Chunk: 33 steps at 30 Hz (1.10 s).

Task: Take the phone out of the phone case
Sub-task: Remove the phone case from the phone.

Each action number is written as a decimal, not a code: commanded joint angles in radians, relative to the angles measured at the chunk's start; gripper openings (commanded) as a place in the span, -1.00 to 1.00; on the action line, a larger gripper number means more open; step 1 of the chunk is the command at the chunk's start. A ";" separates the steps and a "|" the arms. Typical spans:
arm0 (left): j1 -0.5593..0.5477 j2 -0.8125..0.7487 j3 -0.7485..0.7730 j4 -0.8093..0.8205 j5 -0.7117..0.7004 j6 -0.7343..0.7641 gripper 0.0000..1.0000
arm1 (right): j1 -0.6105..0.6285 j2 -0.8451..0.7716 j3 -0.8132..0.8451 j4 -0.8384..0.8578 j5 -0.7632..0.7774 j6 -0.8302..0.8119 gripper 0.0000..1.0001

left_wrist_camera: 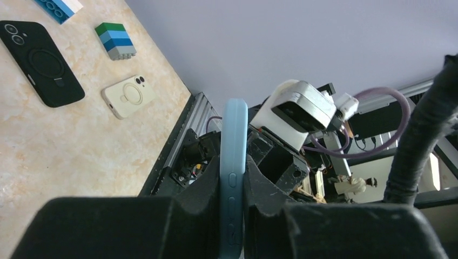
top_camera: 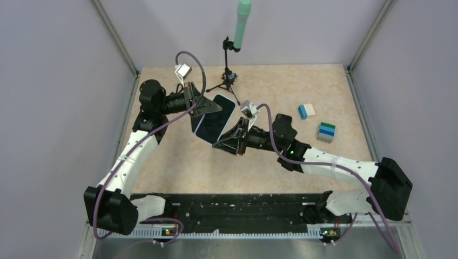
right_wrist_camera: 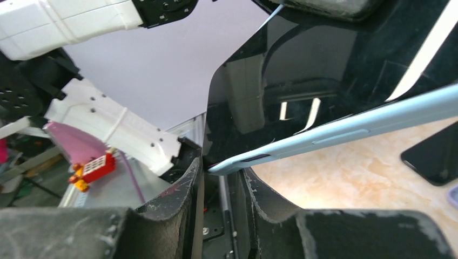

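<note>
1. While the phone [top_camera: 215, 121] hangs off the counter [top_camera: 270, 162] between both arms, it looks partly out of its light-blue phone case [top_camera: 233, 114], so the separating has begun. The left tool [top_camera: 205, 108] meets the phone's far end and the right tool [top_camera: 233, 138] its near end. A tripod [top_camera: 229, 81] stands behind the phone. To the phone's right lie a blue-and-white block [top_camera: 306, 111] and a green-and-blue block [top_camera: 326, 131]. Pale lavender walls [top_camera: 65, 81] enclose the mottled beige counter.
2. From the left wrist, the left tool's fingers [left_wrist_camera: 259, 189] are clamped on the phone case's edge. Beyond the phone, a black case [left_wrist_camera: 40, 62] and a cream case [left_wrist_camera: 128, 96] lie flat.
3. From the right wrist, the right tool's fingers [right_wrist_camera: 189, 183] straddle the phone's corner; whether they actually pinch it is unclear.
</note>
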State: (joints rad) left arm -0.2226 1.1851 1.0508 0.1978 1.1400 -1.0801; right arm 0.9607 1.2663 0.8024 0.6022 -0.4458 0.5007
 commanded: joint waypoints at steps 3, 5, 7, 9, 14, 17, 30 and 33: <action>-0.014 0.009 -0.014 0.025 -0.040 -0.212 -1.00 | 0.006 0.046 0.060 -0.119 0.284 -0.260 -0.65; -0.014 0.010 -0.019 0.009 -0.054 -0.213 -1.00 | 0.006 0.045 0.066 -0.141 0.316 -0.303 -0.65; -0.014 0.010 -0.025 0.003 -0.062 -0.221 -1.00 | 0.007 0.043 0.071 -0.160 0.343 -0.348 -0.65; -0.014 0.012 -0.030 0.003 -0.069 -0.227 -1.00 | 0.007 0.042 0.075 -0.173 0.365 -0.378 -0.64; -0.014 0.015 -0.038 0.004 -0.083 -0.248 -1.00 | 0.013 0.049 0.093 -0.207 0.409 -0.428 -0.63; -0.014 0.021 -0.040 0.010 -0.096 -0.259 -1.00 | 0.013 0.053 0.095 -0.211 0.427 -0.435 -0.62; 0.002 0.081 -0.077 0.150 -0.144 -0.346 -1.00 | 0.012 -0.023 0.050 -0.163 0.415 -0.291 -0.20; 0.023 0.059 -0.102 0.170 -0.184 -0.353 -1.00 | 0.006 -0.075 0.021 -0.150 0.371 -0.225 0.14</action>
State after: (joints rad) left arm -0.2001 1.2984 0.9646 0.2905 0.9253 -1.3235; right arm 0.9859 1.2602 0.8494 0.4004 -0.1085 0.2012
